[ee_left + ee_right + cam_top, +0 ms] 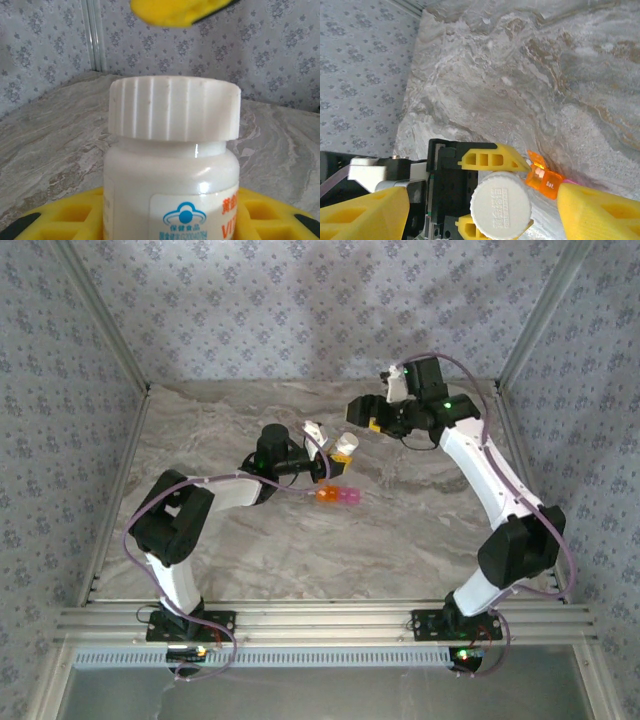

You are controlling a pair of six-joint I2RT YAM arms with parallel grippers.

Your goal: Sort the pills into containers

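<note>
- The white bottle is pinched by the left end effector. Its yellow fingers are pressed against the bottle's body below the ribbed cap.
- The right end effector is held just above the bottle. Its jaws are spread wide to either side of the cap, and no contact is made.
- The containers, orange and pink compartments joined side by side, are set on the table. They lie just beside the bottle, on the side toward the arm bases.
- The cap is seen to be on the bottle, but some white pills already lie in the open orange compartment.
- What stage the task is at cannot be told. Whether any of the tipping out and sorting into the compartments has been done yet is not shown.
- The lid of one orange compartment is open.
</note>
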